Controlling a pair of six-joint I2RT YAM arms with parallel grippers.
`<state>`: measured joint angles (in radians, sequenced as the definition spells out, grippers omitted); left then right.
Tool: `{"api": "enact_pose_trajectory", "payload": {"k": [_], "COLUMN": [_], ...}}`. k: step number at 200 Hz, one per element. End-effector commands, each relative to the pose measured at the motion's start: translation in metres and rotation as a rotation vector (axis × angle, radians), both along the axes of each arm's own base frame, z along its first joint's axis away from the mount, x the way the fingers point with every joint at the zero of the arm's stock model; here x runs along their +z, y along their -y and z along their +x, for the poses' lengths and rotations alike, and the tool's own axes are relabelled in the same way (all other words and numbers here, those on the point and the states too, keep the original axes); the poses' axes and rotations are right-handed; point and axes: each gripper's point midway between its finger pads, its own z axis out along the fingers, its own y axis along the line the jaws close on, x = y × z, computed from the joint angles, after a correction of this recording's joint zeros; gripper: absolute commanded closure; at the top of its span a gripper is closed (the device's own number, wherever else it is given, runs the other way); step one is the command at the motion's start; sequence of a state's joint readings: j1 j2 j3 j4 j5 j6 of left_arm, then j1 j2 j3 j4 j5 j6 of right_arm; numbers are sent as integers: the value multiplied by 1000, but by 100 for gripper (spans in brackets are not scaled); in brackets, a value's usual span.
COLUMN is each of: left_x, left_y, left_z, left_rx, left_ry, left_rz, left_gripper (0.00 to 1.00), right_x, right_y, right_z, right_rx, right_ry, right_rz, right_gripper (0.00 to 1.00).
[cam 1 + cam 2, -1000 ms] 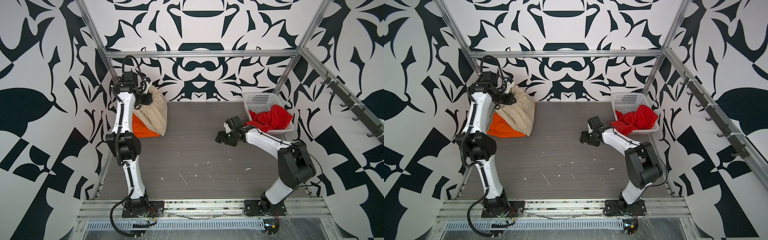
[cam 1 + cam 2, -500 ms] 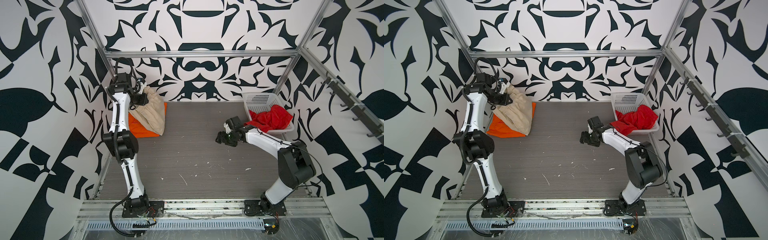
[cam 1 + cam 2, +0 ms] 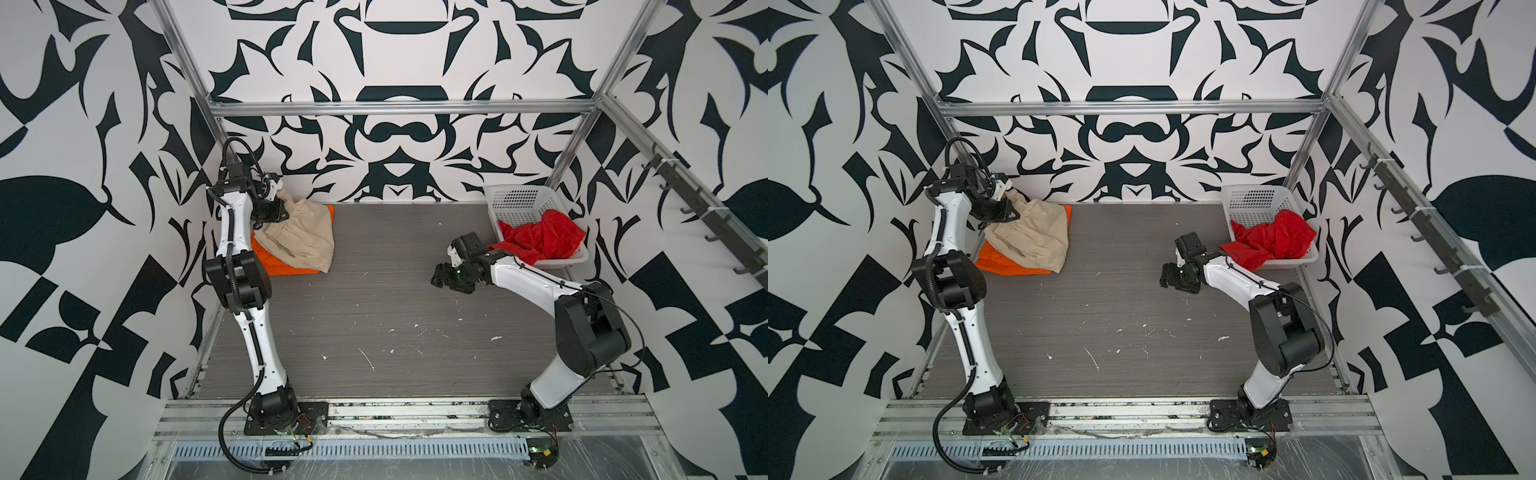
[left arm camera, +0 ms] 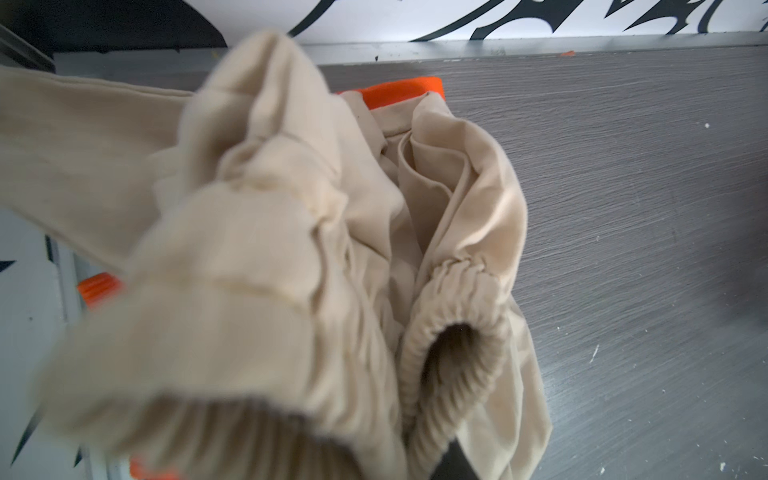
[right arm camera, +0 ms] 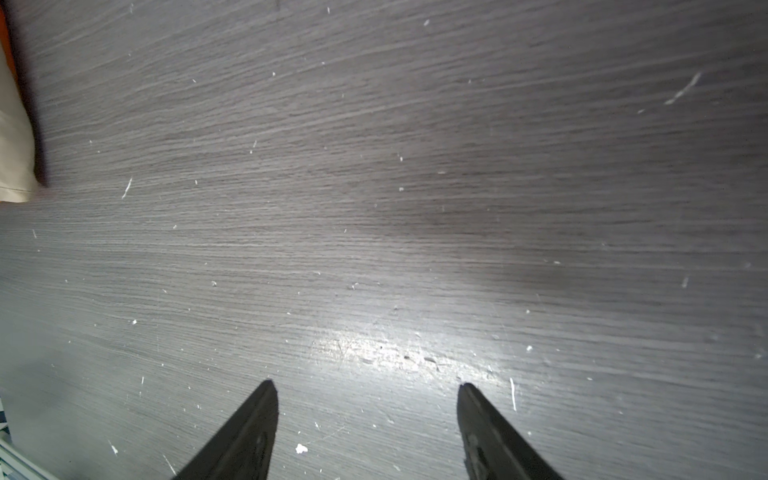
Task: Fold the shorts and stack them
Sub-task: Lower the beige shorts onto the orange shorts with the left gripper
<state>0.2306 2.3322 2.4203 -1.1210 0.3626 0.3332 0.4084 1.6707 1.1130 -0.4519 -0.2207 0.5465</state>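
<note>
Grey tabletop [image 3: 374, 316], far left, has your left gripper [image 3: 279, 209] clamping the beige shorts [image 3: 305, 239], apparently to drape them over the orange shorts [image 3: 286, 269], while your right gripper [image 3: 441, 277] hangs spread and empty near the red shorts [image 3: 542, 239] in their basket [image 3: 515, 198].

No text, label, brand or number is showing legibly in any view. The walls [image 3: 399, 50] are bearing only abstract black shapes, and the beige shorts [image 4: 266, 257] are showing plain cloth up close.

Bunched beige shorts [image 4: 291, 249] lie over orange shorts [image 4: 399, 89] — grey table [image 4: 644, 208] beside.
</note>
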Motion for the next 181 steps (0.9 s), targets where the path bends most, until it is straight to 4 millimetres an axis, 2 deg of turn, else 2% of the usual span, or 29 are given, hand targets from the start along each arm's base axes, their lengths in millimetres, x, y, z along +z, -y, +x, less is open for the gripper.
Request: {"api": "enact_pose_trajectory", "payload": {"k": [1,46,62,74,104,116,125,133,135,154,167,181], "left_x": [14,0,-11,-20,-47,-51,-45,-36,-34,3,33,57], "left_y": [-3,-34,-51,-68,-101,-109,-116,-121,-121,-130,-123,-100], "left_z": [6,28,36,40,41,40,39,37,36,28,21,14], "left_rx": [-5,76,138,196,307,339,378,411,416,493,510,475], "left_ry": [48,81,74,61,15,0,3,13,13,49,85,125], "left_rz": [27,133,195,247,342,377,399,416,419,462,464,427], "left_gripper": [100,100,92,81,36,24,17,16,13,7,6,6], "right_x": [10,9,10,9,6,5,7,9,9,17,23,31], "right_y": [-5,-8,-8,-8,-8,-9,-10,-11,-11,-13,-14,-17], "right_z": [8,12,13,13,14,14,15,17,17,21,24,28], "right_rx": [15,22,23,21,18,18,20,18,20,19,18,16], "right_ry": [24,17,19,17,5,2,3,8,8,32,47,68], "right_rz": [5,7,5,3,1,2,5,9,10,20,29,44], "right_gripper": [28,28,28,28,28,28,28,28,28,28,28,28]}}
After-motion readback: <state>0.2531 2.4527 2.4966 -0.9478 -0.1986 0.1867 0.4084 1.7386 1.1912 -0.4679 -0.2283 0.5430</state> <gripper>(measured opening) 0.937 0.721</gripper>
